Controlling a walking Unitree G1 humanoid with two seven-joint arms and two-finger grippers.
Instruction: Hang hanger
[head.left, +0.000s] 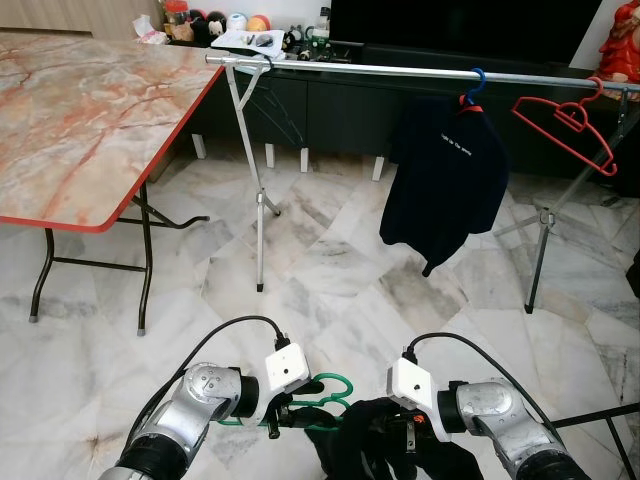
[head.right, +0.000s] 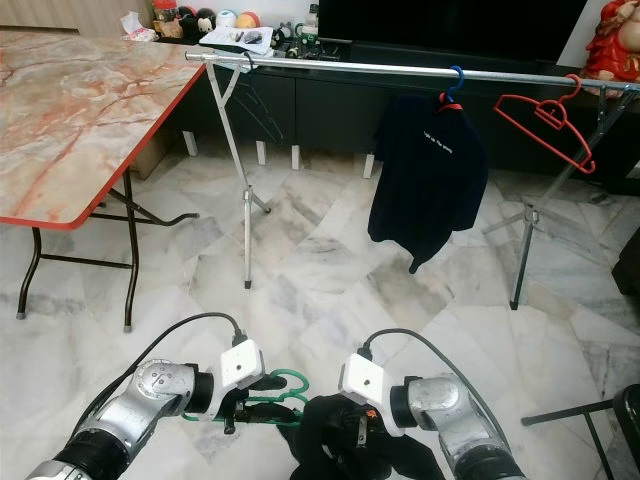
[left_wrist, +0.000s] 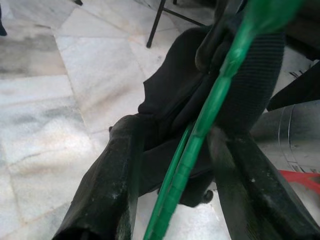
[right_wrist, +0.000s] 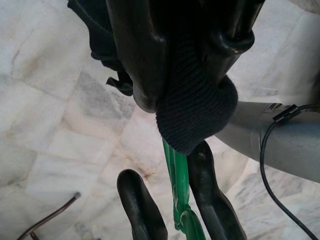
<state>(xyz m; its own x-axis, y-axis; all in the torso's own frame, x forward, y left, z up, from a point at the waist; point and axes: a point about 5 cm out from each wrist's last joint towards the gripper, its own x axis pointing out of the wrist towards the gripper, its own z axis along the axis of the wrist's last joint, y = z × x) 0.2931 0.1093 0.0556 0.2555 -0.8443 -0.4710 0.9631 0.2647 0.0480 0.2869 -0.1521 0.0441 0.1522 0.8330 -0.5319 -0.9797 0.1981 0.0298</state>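
Left eye view: low in front, both arms meeting over marble floor (head.left: 330, 270). Left gripper (left_wrist: 175, 165) with its 2 fingers (left_wrist: 107, 185) spread either side of green hanger (left_wrist: 210, 107), not clamping it. Right gripper (right_wrist: 187, 75) clenched on ribbed collar of black garment (right_wrist: 195, 112), bunched over the hanger's neck. Green hook (head.left: 335, 385) poking out between both wrists. Ahead, well apart, metal clothes rail (head.left: 400, 70) carrying black T-shirt (head.left: 445, 180) on blue hanger (head.left: 472, 88) and bare red hanger (head.left: 565, 120). Marble-top folding table (head.left: 80, 110) on the left.
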